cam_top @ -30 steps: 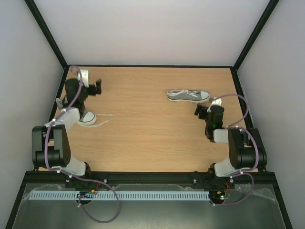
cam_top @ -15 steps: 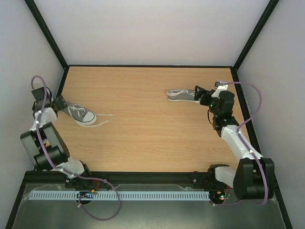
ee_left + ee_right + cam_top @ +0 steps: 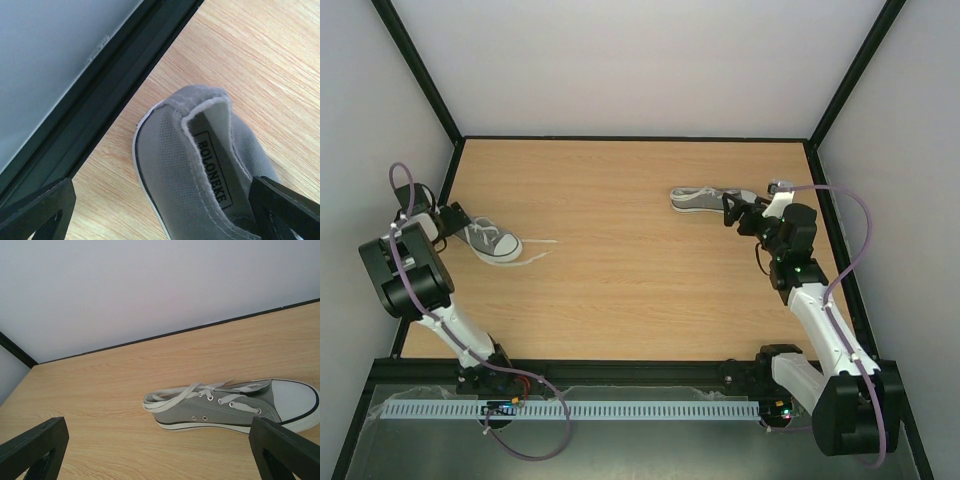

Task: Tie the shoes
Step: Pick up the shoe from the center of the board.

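Left fingers [image 3: 452, 217], spread wide, have swung behind the heel of the left shoe [image 3: 490, 240]. The right fingers [image 3: 735, 210], equally spread, now hover well above the right shoe [image 3: 700, 198] (laces loose), so tying hasn't started.

You've got 2 grey canvas sneakers: right sneaker [image 3: 225, 412] has white laces, white toe cap & white sole w/ thin black stripe. Left sneaker [image 3: 170, 165] shows a white sole edge & black-lettered tag inside. Table [image 3: 620, 280] is light wood grain, frame [image 3: 115, 85] black.
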Robot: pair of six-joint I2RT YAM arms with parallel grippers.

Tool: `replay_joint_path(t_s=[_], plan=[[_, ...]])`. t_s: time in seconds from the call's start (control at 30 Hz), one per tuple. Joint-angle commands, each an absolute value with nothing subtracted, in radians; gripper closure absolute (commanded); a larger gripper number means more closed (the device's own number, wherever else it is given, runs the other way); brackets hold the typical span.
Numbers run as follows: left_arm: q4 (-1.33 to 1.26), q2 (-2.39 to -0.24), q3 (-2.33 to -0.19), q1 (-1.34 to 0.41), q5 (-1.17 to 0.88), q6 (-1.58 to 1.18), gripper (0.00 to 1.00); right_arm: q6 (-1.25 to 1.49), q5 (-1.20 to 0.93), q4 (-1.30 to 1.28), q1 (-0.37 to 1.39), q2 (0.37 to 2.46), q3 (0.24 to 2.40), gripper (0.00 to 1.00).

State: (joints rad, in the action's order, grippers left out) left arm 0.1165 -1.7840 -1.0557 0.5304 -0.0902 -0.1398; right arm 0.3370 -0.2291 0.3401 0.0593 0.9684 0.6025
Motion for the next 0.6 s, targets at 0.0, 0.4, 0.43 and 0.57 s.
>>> replay_joint_path(t_s=[0.0,0.4,0.43,0.57], plan=[[0.115,-1.829,-1.055,0.526,-0.149,-0.162,0.08,0.325,-0.252,0.317,0.064,0.948,0.588,0.0],[0.228,-1.691,-0.996,0.408,-0.598,-0.239,0.98,0.349,-0.274,0.283,0.07,0.905,0.597,0.02],[0.248,-1.671,-0.998,0.372,-0.639,-0.253,0.98,0.352,-0.282,0.278,0.072,0.902,0.597,0.02],[0.307,-1.587,-1.032,0.163,-0.708,-0.316,0.97,0.362,-0.33,0.243,0.087,0.907,0.619,0.03]])
